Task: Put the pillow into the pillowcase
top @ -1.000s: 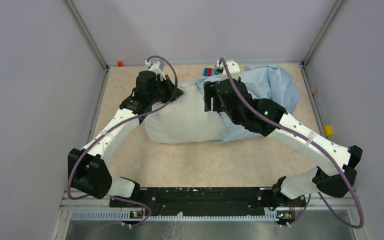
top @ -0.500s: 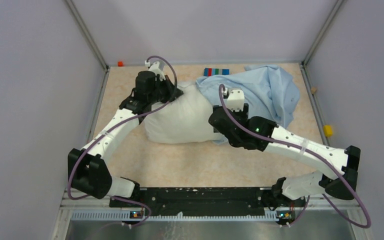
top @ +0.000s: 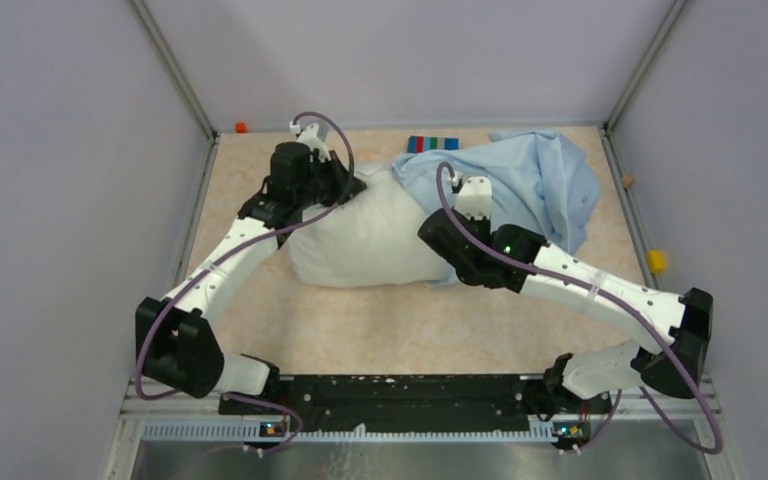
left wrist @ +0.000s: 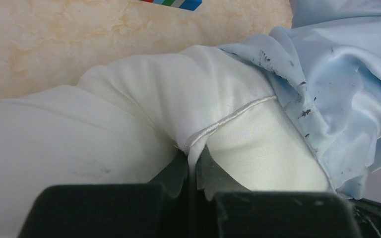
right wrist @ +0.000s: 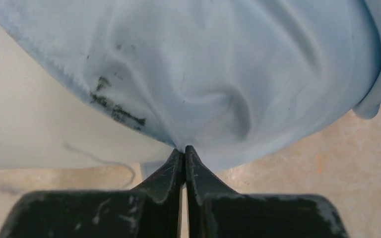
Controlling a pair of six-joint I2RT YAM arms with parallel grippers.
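Striped colour card [top: 432, 143], yellow block [top: 656, 262]

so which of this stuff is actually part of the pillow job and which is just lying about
In the job: pillow, pinched at its seam by the left hand; pillowcase, pinched by the right hand.
Just lying about: striped colour card at the far edge; small orange piece, far left corner; yellow piece by the right edge.

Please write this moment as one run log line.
left hand: shut on pillow | right hand: shut on pillowcase | pillowcase overlaps one pillow end
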